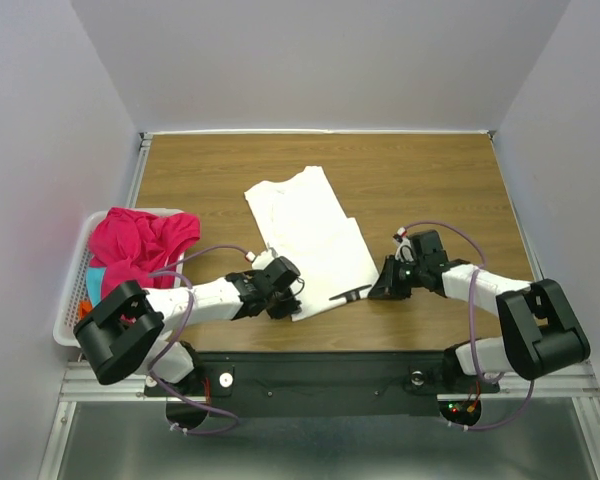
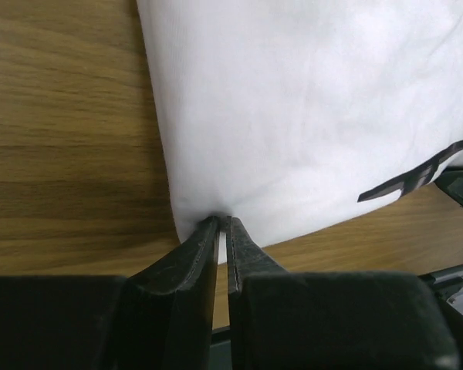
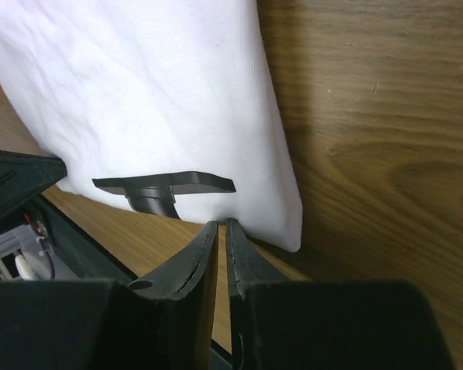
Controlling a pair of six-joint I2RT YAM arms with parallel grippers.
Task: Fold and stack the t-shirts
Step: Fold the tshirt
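White t-shirt [image 1: 310,235]: lay spread flat around mid-table, near hem toward the arm bases. Rested on brown wooden table [image 1: 430,180]. Left gripper [image 2: 223,223]: jaws closed to a sliver, pinched the near-left corner of the hem, white cloth showing between the tips. Left arm: stretched low from its base toward the right, forearm almost level, wrist down at the tabletop. Right gripper [image 3: 221,225]: jaws likewise nearly together, nipped the hem just beside the near-right corner. Right arm: elbow bent, forearm angled in leftward, wrist low. Pink t-shirt [image 1: 140,245]: heaped in white basket [image 1: 68,325] at left table edge, well apart from the white one; bits of cyan and orange cloth beneath it.
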